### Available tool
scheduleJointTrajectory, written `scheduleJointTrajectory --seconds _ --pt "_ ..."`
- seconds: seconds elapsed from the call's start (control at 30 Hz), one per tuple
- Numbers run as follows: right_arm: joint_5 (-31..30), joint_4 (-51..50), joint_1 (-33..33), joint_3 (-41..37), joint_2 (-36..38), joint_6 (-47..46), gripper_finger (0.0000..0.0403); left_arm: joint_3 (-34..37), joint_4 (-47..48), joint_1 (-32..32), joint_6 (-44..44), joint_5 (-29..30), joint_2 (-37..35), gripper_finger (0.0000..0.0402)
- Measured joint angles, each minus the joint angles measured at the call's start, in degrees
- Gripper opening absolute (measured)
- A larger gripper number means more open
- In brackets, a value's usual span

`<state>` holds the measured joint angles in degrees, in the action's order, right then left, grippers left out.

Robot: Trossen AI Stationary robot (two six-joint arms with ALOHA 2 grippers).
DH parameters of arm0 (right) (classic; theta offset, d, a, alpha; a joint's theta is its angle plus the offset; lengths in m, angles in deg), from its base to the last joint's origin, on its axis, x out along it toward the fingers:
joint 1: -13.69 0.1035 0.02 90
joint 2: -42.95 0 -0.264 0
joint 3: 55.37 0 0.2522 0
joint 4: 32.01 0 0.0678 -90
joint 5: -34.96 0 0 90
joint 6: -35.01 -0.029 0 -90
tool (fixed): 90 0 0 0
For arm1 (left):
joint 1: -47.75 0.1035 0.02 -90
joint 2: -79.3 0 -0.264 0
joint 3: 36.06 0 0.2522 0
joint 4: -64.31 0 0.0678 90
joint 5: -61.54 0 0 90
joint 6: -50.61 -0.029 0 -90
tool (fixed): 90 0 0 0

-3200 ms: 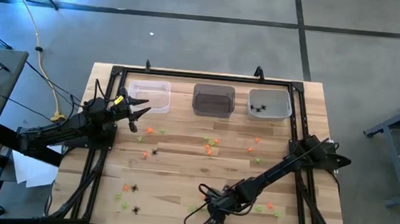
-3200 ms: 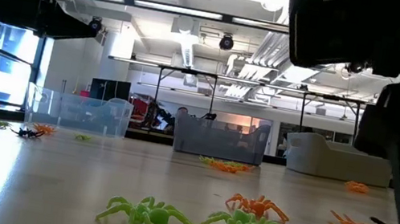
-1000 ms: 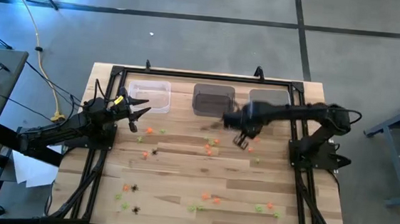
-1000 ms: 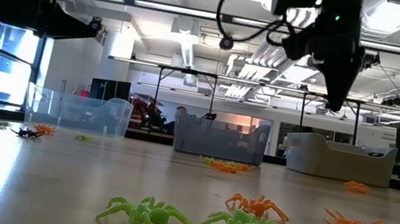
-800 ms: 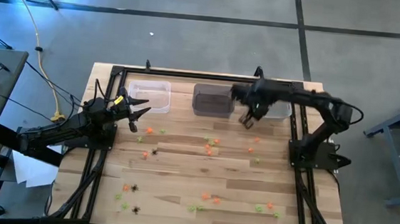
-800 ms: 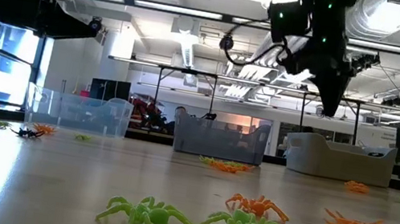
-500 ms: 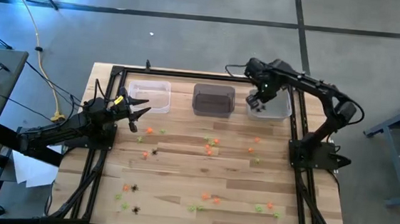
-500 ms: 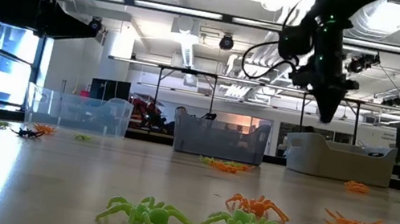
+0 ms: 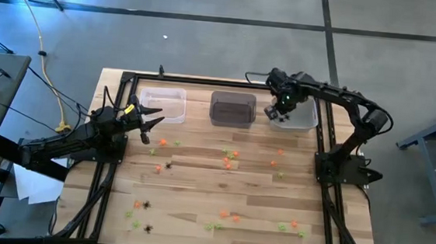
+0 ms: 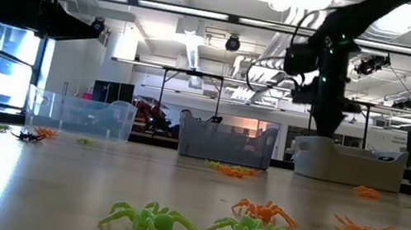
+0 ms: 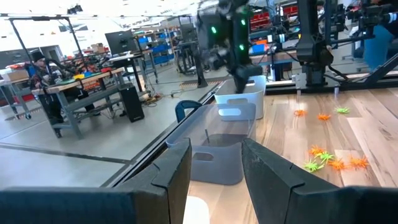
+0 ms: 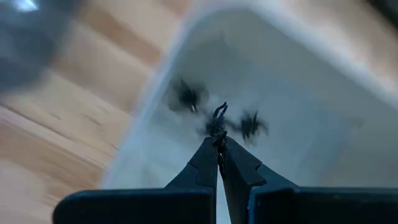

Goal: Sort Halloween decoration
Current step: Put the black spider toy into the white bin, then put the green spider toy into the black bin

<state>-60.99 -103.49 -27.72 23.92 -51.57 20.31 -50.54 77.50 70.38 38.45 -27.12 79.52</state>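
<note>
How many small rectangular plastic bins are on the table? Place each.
3, in a row along the table's far edge: clear bin at left, grey bin in the middle, white bin at right. None seem hidden.

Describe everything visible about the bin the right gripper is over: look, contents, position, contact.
The right-hand bin is a small, pale translucent rectangular plastic tub with rounded corners, standing upright at the table's far edge, rightmost of three. In the right wrist view two blurred black spiders lie on its floor. The right gripper hangs above its left part, fingers shut on a black spider, not visibly touching the bin. Loose orange trinkets lie on the wood nearby.
</note>
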Motion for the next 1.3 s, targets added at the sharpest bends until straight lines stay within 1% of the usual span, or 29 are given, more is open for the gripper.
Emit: scheduleJointTrajectory --seconds 0.2,0.3,0.37,0.47,0.63,0.77,0.93,1.13,1.2,1.3 --pt "0.11 5.81 -1.40 -9.72 0.02 0.01 0.0000 -0.01 -0.01 0.00 0.00 -0.01 -0.01 0.0131" --pt "0.36 8.82 -1.45 -12.34 0.04 0.02 0.0003 -0.01 0.01 0.00 0.00 -0.01 -0.01 0.0131" --pt "0.58 9.32 -1.47 -13.02 0.13 0.26 0.0013 -0.01 0.00 0.00 0.00 0.00 0.01 0.0131" --pt "0.59 8.71 -1.47 -12.96 0.15 1.39 0.0041 -0.01 -0.01 0.00 0.00 0.00 0.00 0.0131" --pt "0.17 6.66 -1.47 -10.73 0.22 2.24 0.0093 -0.01 -0.01 0.00 0.00 0.01 -0.01 0.0131" --pt "-0.07 3.83 -1.47 -8.52 1.14 3.00 0.0119 -0.01 0.01 0.00 0.00 0.00 0.00 0.0131" --pt "-0.29 -0.92 -1.20 -5.59 4.38 2.72 0.0125 -0.01 0.01 0.00 0.00 0.01 -0.01 0.0131" --pt "-0.01 -5.89 0.14 -3.21 11.39 -0.92 0.0126 -0.01 0.01 0.00 0.00 0.00 0.00 0.0131" --pt "1.62 -6.44 1.62 -3.19 14.10 -2.98 0.0126 -0.01 0.00 0.00 0.00 -0.01 0.00 0.0131" --pt "5.84 -6.75 5.43 -3.47 18.00 -6.97 0.0126 -0.01 0.00 0.00 0.00 -0.01 0.01 0.0131"
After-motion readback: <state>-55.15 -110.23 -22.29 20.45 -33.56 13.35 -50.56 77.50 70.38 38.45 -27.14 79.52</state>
